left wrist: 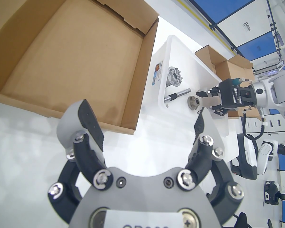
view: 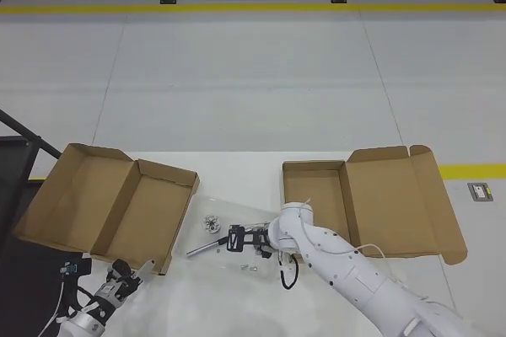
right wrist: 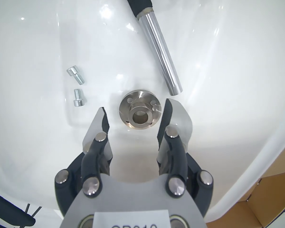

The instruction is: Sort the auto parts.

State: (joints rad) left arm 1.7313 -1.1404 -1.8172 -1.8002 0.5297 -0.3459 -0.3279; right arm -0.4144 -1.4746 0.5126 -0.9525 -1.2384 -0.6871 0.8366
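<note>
A clear plastic tray sits mid-table between two cardboard boxes. In it lie a flanged metal hub, a chrome rod with a black grip, two small bolts and a toothed round part. My right gripper is down inside the tray, open, with one finger on each side of the hub. The left gripper hovers open and holds nothing, over the table just off the near corner of the left box.
An open cardboard box with its lid folded back stands left of the tray, and a second one stands to its right. Both look bare inside. A black frame borders the table's left side.
</note>
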